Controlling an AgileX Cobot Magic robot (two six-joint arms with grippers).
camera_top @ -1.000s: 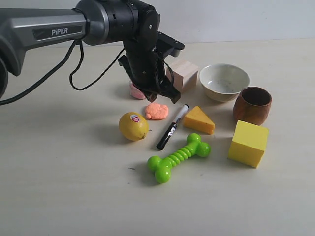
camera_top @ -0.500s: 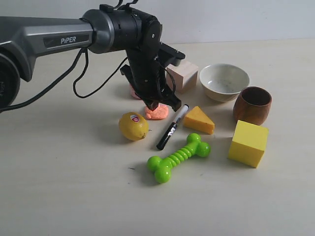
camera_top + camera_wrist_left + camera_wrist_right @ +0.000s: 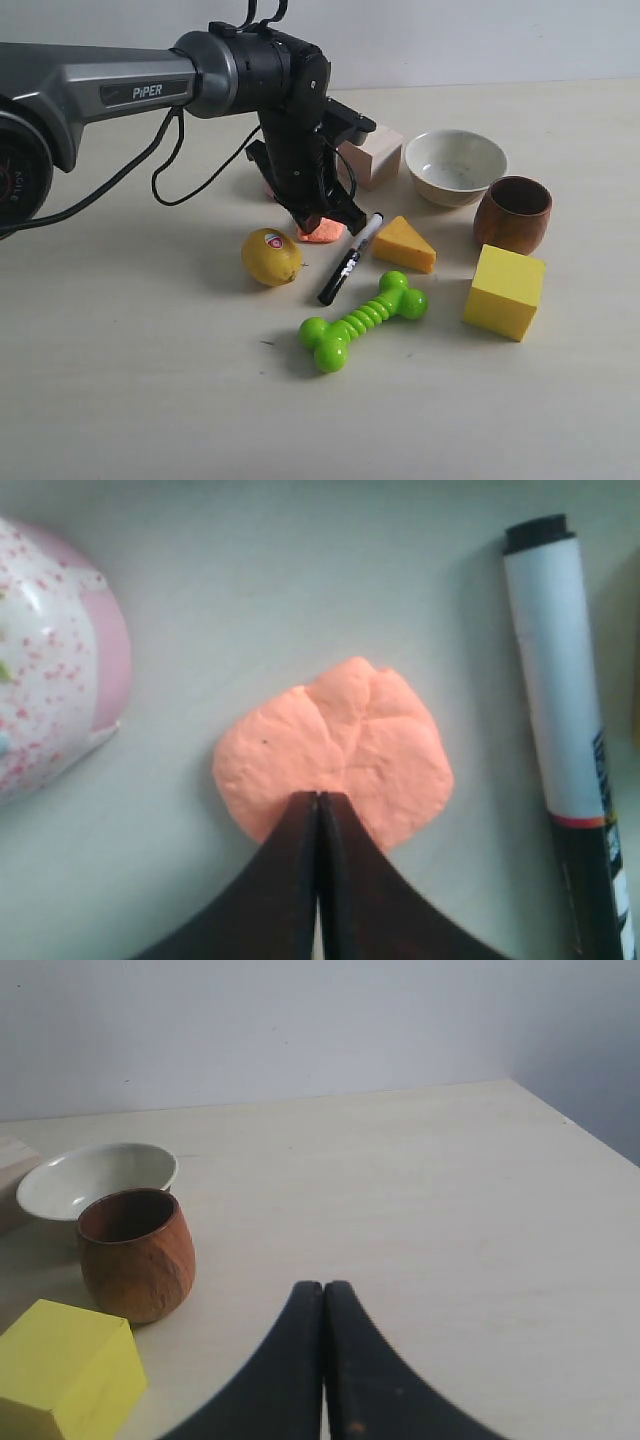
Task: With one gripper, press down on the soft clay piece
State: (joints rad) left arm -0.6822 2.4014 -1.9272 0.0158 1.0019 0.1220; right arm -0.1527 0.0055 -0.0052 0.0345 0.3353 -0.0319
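Left hand (image 3: 318, 805) clenched on nothing, tips down on the soft clay piece (image 3: 345, 740), marker (image 3: 558, 680) just beside

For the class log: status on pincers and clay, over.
Left pincer shut, tips at edge of soft clay piece. Right pincer shut, away from it. Marker and toy cake flank it, untouched.

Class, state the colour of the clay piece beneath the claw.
Salmon-orange clay piece, clearest in the left wrist view.

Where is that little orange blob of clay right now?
In the exterior view the soft clay piece lies on the table left of centre, under the tip of the left hand, between the lemon and the black marker.
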